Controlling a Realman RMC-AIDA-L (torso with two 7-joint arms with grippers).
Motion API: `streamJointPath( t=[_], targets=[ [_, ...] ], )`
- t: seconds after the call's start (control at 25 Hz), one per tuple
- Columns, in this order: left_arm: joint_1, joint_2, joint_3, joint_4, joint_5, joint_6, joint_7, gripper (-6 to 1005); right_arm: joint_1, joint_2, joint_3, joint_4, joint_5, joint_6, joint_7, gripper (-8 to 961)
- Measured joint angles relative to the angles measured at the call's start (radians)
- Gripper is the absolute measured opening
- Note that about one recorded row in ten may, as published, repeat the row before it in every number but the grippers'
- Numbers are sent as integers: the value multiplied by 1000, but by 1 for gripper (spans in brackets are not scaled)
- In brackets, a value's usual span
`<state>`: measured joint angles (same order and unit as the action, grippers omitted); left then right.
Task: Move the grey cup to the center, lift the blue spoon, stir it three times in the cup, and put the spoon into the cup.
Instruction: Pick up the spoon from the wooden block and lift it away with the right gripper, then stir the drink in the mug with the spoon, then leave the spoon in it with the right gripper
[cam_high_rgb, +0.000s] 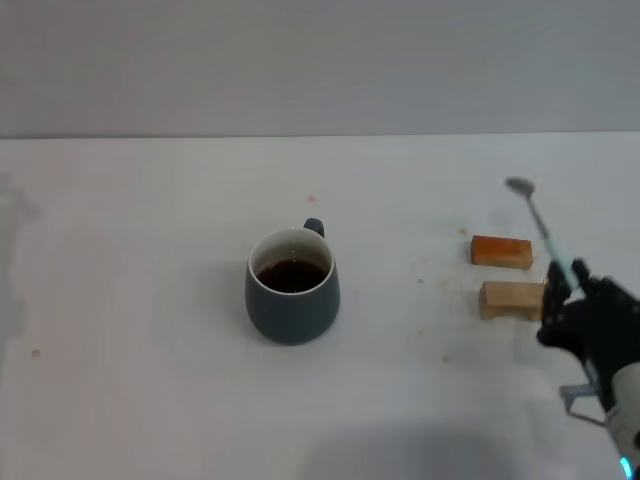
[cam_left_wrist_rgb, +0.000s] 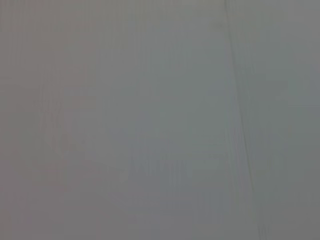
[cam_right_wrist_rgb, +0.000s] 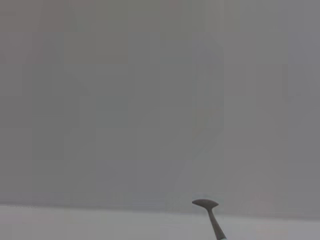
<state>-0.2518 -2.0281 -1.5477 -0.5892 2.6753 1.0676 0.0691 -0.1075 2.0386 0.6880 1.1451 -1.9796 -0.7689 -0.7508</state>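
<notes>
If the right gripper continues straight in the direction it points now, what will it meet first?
Probably nothing: the right gripper, holding the blue spoon, points toward the table's far edge, past the wooden blocks. Depth is unclear.

- Even, soft, diffuse light is seen across the white table (cam_high_rgb: 150, 400); no glare is seen.
- A faint shadow is cast beside the grey cup (cam_high_rgb: 292, 285) (well apart from the right gripper (cam_high_rgb: 575, 300)).
- The left wrist view is rendered as featureless grey haze.
</notes>
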Motion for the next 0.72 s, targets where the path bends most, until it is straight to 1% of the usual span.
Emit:
streamJointPath(
  t=[0.08, 0.12, 0.16, 0.2, 0.28, 0.32, 0.4, 0.48, 0.56, 0.6, 0.72],
  targets=[
    [0, 0, 0, 2, 0, -1, 0, -2, -12, -21, 7, 60, -2, 14, -5, 159],
    [0, 0, 0, 2, 0, -3, 0, -2, -16, -36, 11, 94, -2, 33, -6, 159],
    [0, 0, 0, 2, 0, -6, 0, -2, -17, -52, 16, 134, -2, 61, -8, 159],
    [0, 0, -1, 3, 0, -9, 0, -2, -18, -62, 21, 160, -2, 83, -12, 159],
    [0, 0, -4, 3, 0, -12, 0, -2, -25, -87, 41, 241, 0, 161, -35, 159],
    [0, 0, -8, 3, 0, -13, 0, -2, -34, -96, 60, 282, 1, 209, -59, 160],
    [-1, 0, -11, 3, 0, -14, 0, -2, -59, -99, 100, 348, 1, 290, -108, 160],
    [0, 0, -12, 3, 0, -15, 0, -2, -101, -90, 164, 423, 1, 402, -172, 160],
    [2, 0, -14, 3, 0, -22, 0, -2, -143, -70, 231, 493, -2, 518, -227, 160],
    [2, -1, -15, 3, 0, -23, 0, -2, -168, -54, 273, 536, -5, 581, -252, 160],
    [2, -1, -27, 4, 0, -31, 4, -2, -222, 3, 395, 640, -44, 805, -291, 160]
  ],
)
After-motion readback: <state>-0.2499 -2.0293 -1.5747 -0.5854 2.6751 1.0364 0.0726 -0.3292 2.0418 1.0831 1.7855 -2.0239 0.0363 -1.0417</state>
